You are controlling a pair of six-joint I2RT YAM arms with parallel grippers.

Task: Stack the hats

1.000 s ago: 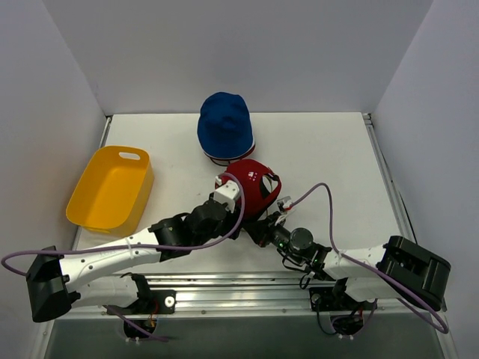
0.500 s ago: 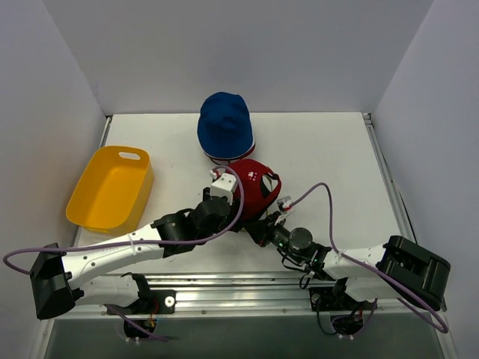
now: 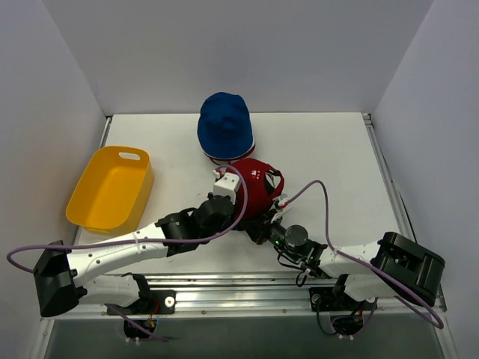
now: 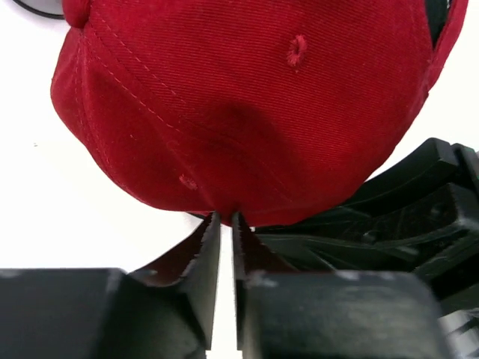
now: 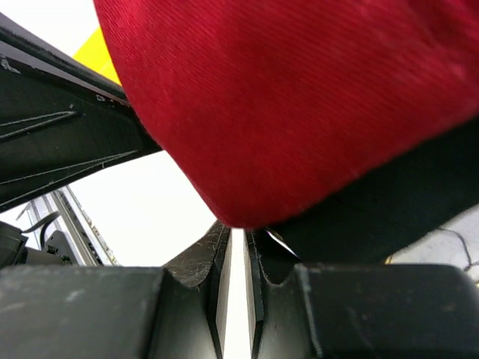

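Note:
The red baseball cap sits mid-table, and both grippers hold its near edge. My left gripper is shut on the cap's rim, the fabric puckering at the fingertips. From the near right, my right gripper pinches the cap's edge with its jaws almost together. The cap fills both wrist views. Behind it, the blue hat rests on top of others, of which only white and dark red rims show.
A yellow tub stands at the left of the table. Purple cables loop from both arms, the right one arching over the table at the cap's right. White walls close in the table on three sides.
My left gripper's jaws have shut onto the red cap's rim after reaching in a little farther. The cap has stayed about where it was, and the right arm has edged slightly left.

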